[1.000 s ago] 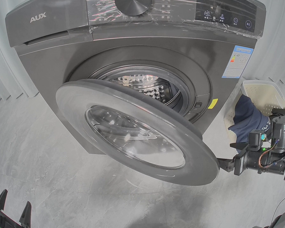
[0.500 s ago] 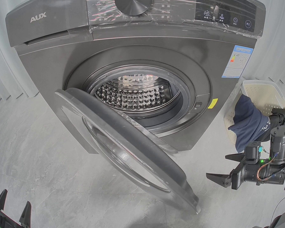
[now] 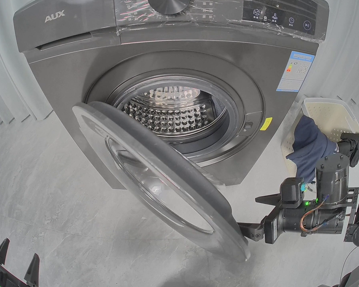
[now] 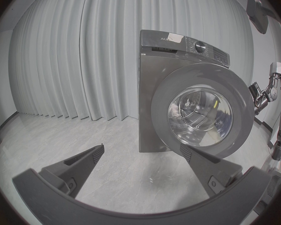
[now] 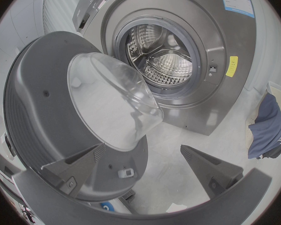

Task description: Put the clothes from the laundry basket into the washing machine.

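Note:
The grey washing machine (image 3: 68, 72) stands with its round door (image 3: 159, 180) swung wide open, and the steel drum (image 3: 169, 112) looks bare inside. At the machine's right sits the white laundry basket (image 3: 335, 114), with a navy garment (image 3: 309, 148) draped over its rim and a black one (image 3: 353, 142) beside it. My right gripper (image 3: 257, 216) is open at the door's free edge, one finger (image 5: 81, 163) lying against the door's inner face (image 5: 37, 110). My left gripper (image 3: 16, 260) hangs open low at the left, holding nothing.
The open door juts out over the grey floor (image 3: 48, 204) in front of the machine. Pleated curtains (image 4: 68, 63) close off the room behind and beside it. Bare floor lies between the door edge and the basket.
The door has swung from half shut to wide open. My right gripper moved left, and is again at the door's edge. The head view shifted slightly.

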`<state>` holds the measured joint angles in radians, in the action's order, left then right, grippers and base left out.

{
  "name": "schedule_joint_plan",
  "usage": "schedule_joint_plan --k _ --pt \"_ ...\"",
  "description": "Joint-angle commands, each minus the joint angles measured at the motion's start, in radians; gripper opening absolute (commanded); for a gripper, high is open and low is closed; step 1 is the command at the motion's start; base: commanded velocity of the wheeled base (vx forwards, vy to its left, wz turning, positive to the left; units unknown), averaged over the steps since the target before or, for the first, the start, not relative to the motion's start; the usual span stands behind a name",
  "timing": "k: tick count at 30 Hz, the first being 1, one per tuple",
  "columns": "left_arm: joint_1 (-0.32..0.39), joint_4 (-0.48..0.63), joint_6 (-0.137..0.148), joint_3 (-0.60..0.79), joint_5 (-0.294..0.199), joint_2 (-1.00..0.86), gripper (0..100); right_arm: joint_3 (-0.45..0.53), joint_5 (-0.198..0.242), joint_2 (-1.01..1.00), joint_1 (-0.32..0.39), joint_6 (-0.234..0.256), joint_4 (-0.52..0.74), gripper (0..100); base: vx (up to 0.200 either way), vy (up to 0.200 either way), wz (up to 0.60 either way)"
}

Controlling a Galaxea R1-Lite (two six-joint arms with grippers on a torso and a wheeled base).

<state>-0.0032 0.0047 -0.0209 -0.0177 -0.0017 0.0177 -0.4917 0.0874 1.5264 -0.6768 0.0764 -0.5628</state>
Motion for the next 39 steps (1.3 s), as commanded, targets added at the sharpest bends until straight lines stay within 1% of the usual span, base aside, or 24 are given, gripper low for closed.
schedule_joint_plan --k 1,3,5,6,9,12,13,15,19,23,29,31,34,36,39 --pt "0.0 0.0 -0.001 0.013 0.0 -0.012 100 0.038 0.0 -0.008 -0.032 0.005 -0.003 100 0.0 0.0 0.0" --pt "0.0 0.0 -0.001 0.013 0.0 -0.012 100 0.039 0.0 -0.022 -0.029 0.006 0.001 100 0.0 0.0 0.0" --pt "0.0 0.0 0.001 0.013 0.0 -0.012 100 0.021 -0.003 -0.025 -0.007 0.008 0.0 100 0.0 0.0 0.0" --pt "0.0 0.0 0.001 0.013 0.0 -0.012 100 0.005 -0.012 -0.02 0.01 0.011 -0.002 100 0.0 0.0 0.0" --pt "0.0 0.0 0.001 0.013 0.0 -0.012 100 -0.076 -0.064 0.024 0.091 0.023 0.001 100 0.0 0.0 0.0" --pt "0.0 0.0 0.001 0.013 0.0 -0.012 100 -0.148 -0.077 0.086 0.122 0.025 0.001 100 0.0 0.0 0.0" --pt "0.0 0.0 0.001 0.013 0.0 -0.012 100 -0.188 -0.081 0.126 0.137 0.028 0.001 100 0.0 0.0 0.0" --pt "0.0 0.0 0.001 0.013 0.0 -0.012 100 -0.234 -0.089 0.19 0.16 0.028 0.0 100 0.0 0.0 0.0" --pt "0.0 0.0 0.001 0.013 0.0 -0.012 100 -0.294 -0.1 0.282 0.152 0.036 -0.002 100 0.0 0.0 0.0" --pt "0.0 0.0 -0.001 0.013 0.0 -0.012 100 -0.315 -0.1 0.327 0.14 0.036 0.001 100 0.0 0.0 0.0" --pt "0.0 0.0 0.001 0.013 0.0 -0.012 100 -0.295 -0.1 0.322 0.088 0.036 0.004 100 0.0 0.0 0.0" --pt "0.0 0.0 0.001 0.013 -0.001 -0.012 100 -0.269 -0.1 0.304 0.048 0.036 0.001 100 0.0 0.0 0.0" --pt "0.0 0.0 0.001 0.013 -0.001 -0.012 100 -0.238 -0.101 0.262 0.017 0.036 0.003 100 0.0 0.0 0.0" --pt "0.0 0.0 0.001 0.013 -0.001 -0.012 100 -0.237 -0.101 0.253 0.011 0.036 0.003 100 0.0 0.0 0.0" --pt "-0.001 0.0 0.002 0.013 0.0 -0.012 100 -0.249 -0.101 0.258 0.02 0.037 0.001 100 0.0 0.0 0.0"
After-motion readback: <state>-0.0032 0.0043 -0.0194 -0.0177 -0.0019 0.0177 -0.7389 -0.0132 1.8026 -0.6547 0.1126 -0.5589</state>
